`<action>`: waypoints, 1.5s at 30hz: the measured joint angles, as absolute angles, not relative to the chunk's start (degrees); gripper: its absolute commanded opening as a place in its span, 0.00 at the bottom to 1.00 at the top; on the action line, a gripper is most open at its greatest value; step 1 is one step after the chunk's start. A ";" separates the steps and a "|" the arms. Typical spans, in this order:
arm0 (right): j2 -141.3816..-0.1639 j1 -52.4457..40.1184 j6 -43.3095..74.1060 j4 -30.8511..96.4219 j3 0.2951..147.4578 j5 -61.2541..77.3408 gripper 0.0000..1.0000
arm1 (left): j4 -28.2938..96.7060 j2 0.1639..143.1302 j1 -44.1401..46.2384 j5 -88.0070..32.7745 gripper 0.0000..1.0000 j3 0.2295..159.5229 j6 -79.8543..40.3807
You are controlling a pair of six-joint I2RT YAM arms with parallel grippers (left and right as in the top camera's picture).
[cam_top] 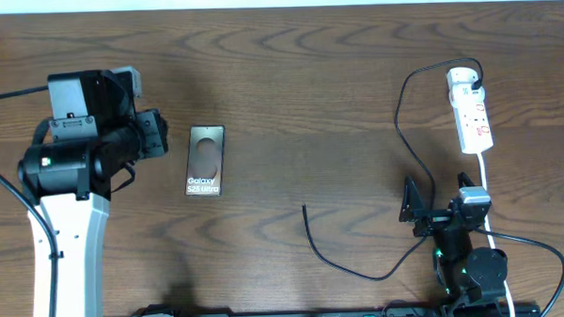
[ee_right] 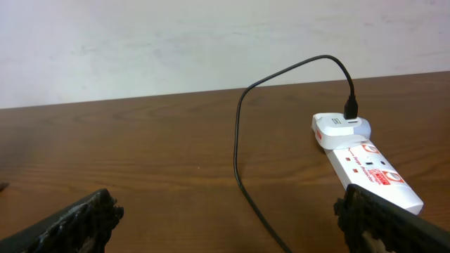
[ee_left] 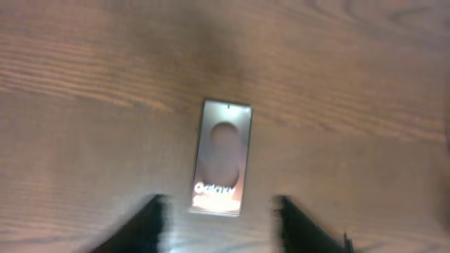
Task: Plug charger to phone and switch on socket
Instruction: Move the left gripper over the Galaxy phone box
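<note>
The phone [cam_top: 205, 161] lies flat on the wooden table, bronze face up with "Galaxy S25 Ultra" lettering. In the left wrist view the phone [ee_left: 221, 158] is just ahead of my open, empty left gripper [ee_left: 219, 230]. Overhead, the left gripper [cam_top: 157, 135] hovers just left of the phone. The white socket [cam_top: 470, 110] lies at the far right. The charger cable [cam_top: 403, 135] runs from its plug at the socket's far end down to a free tip [cam_top: 304, 209]. My right gripper [cam_top: 414, 210] is open and empty over the cable [ee_right: 239, 140], facing the socket [ee_right: 365, 165].
The socket's thick white cord [cam_top: 485, 184] runs down past the right arm. The right arm's base [cam_top: 474, 269] sits at the front right, the left arm's white link [cam_top: 69, 251] at the front left. A pale wall [ee_right: 211, 42] stands behind the table's far edge.
</note>
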State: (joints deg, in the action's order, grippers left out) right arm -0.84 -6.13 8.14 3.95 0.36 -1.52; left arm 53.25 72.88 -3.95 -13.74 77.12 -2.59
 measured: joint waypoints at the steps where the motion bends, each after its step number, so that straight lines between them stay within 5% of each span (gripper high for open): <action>1: -0.84 -6.13 8.14 3.92 0.36 -1.52 0.99 | 52.84 72.95 -3.95 -13.78 0.98 77.12 -2.81; 12: -0.84 -6.13 8.14 3.95 0.36 -1.52 0.99 | 50.76 80.75 -3.95 -13.85 0.98 81.52 -3.22; 27: -0.86 -6.13 8.14 3.95 0.36 -1.52 0.99 | 64.38 106.43 2.52 -7.31 0.98 103.31 -1.21; 45: -0.86 -6.13 8.14 3.92 0.36 -1.52 0.99 | 63.79 110.39 3.44 -6.00 0.98 102.35 -0.16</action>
